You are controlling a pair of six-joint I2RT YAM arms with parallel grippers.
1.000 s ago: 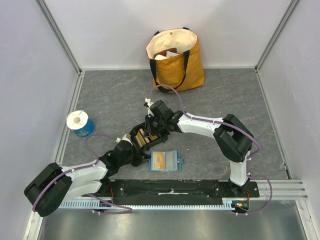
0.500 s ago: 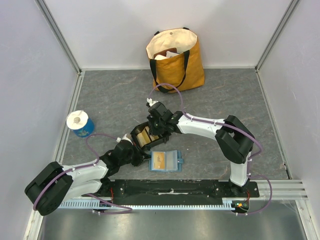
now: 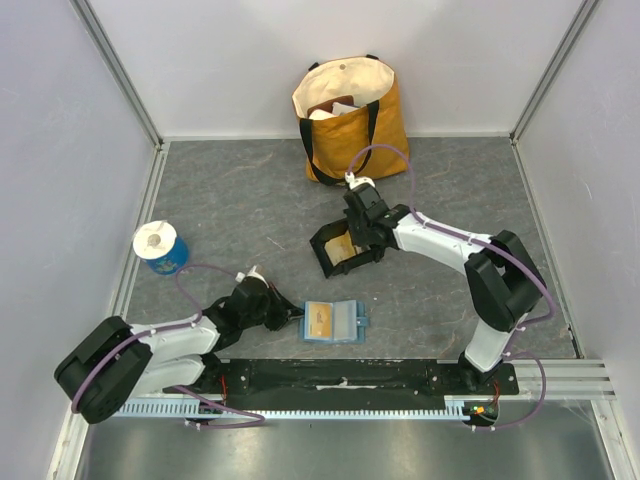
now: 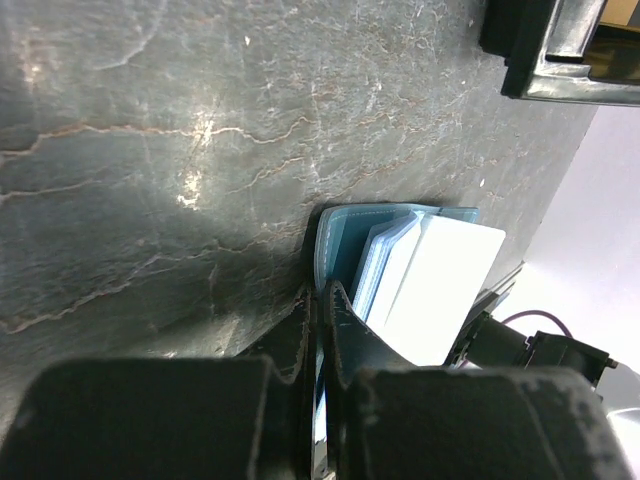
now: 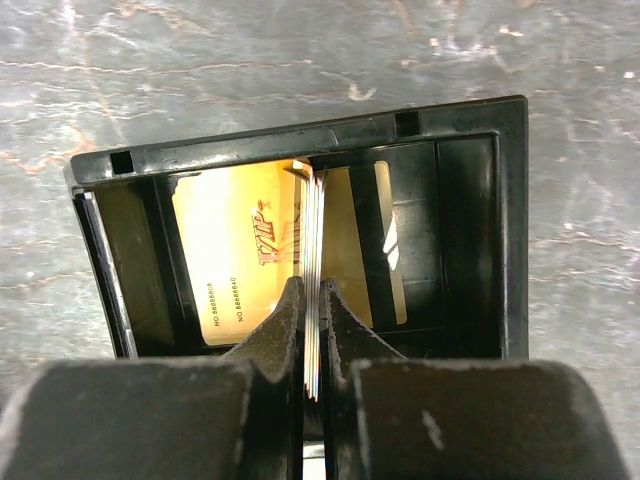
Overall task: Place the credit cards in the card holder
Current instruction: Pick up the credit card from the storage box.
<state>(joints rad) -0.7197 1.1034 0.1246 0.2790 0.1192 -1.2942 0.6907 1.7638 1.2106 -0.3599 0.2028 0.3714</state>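
The teal card holder (image 3: 345, 322) lies open near the table's front, with a tan card (image 3: 318, 320) in its left half. My left gripper (image 3: 293, 314) is at its left edge. In the left wrist view the gripper (image 4: 322, 292) is shut on the holder's edge (image 4: 340, 235), with a whitish card (image 4: 440, 290) in the pockets. My right gripper (image 3: 352, 240) is over the black tray (image 3: 323, 250). In the right wrist view the gripper (image 5: 312, 292) is shut on a thin stack of cards (image 5: 313, 230) held edge-on above a gold card (image 5: 235, 260) in the tray (image 5: 300, 150).
A yellow and cream tote bag (image 3: 350, 115) stands at the back wall. A blue roll (image 3: 160, 247) stands at the left. A corner of the black tray (image 4: 560, 50) shows in the left wrist view.
The black tray has shifted right and back along with my right gripper. My left gripper has stayed at the card holder's left edge.
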